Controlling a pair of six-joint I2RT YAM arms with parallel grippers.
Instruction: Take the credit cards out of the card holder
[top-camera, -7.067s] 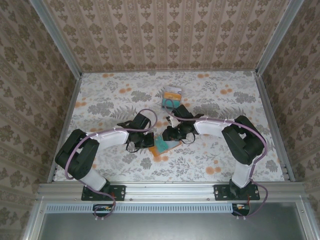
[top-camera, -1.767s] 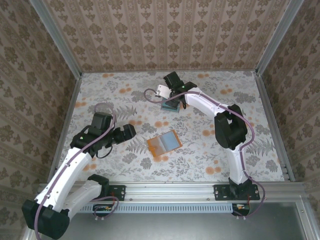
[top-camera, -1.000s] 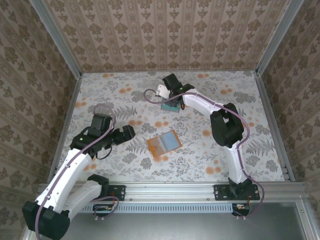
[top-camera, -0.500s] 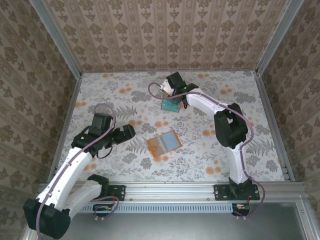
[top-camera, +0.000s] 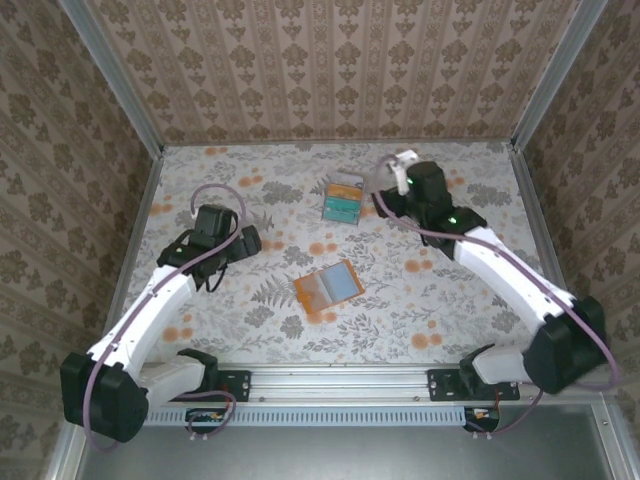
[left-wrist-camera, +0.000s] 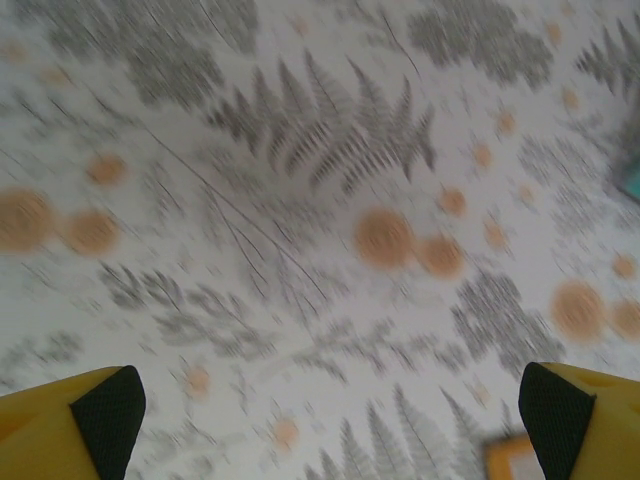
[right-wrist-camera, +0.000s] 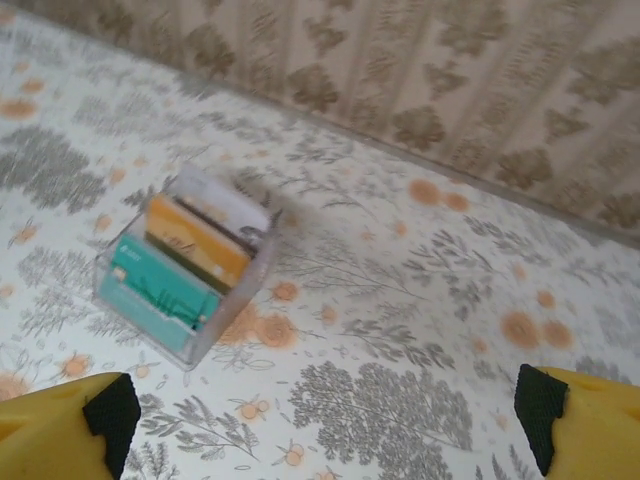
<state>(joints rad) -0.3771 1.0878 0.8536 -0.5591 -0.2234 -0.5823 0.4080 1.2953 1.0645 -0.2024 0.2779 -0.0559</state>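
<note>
The card holder (top-camera: 328, 288) lies open and flat mid-table, orange with a pale blue-grey inner panel; its orange corner (left-wrist-camera: 513, 460) shows in the left wrist view. The credit cards (top-camera: 342, 198) sit together in a small clear tray toward the back: teal (right-wrist-camera: 152, 285), orange (right-wrist-camera: 196, 241) and whitish (right-wrist-camera: 226, 200). My right gripper (top-camera: 398, 172) is open to the right of the cards, apart from them, with nothing between its fingers (right-wrist-camera: 70, 430). My left gripper (top-camera: 250, 241) hangs open over bare table left of the holder, empty in its own view (left-wrist-camera: 330, 410).
A floral cloth (top-camera: 420, 300) covers the table. Patterned walls (top-camera: 330, 70) close in the back and both sides, with metal rails (top-camera: 540, 240) along the edges. The clear tray (right-wrist-camera: 230, 300) is the one raised item near the right gripper.
My right gripper has opened, letting go of the teal card at the tray, and swung right, away from the cards. My left gripper has shifted slightly toward the back.
</note>
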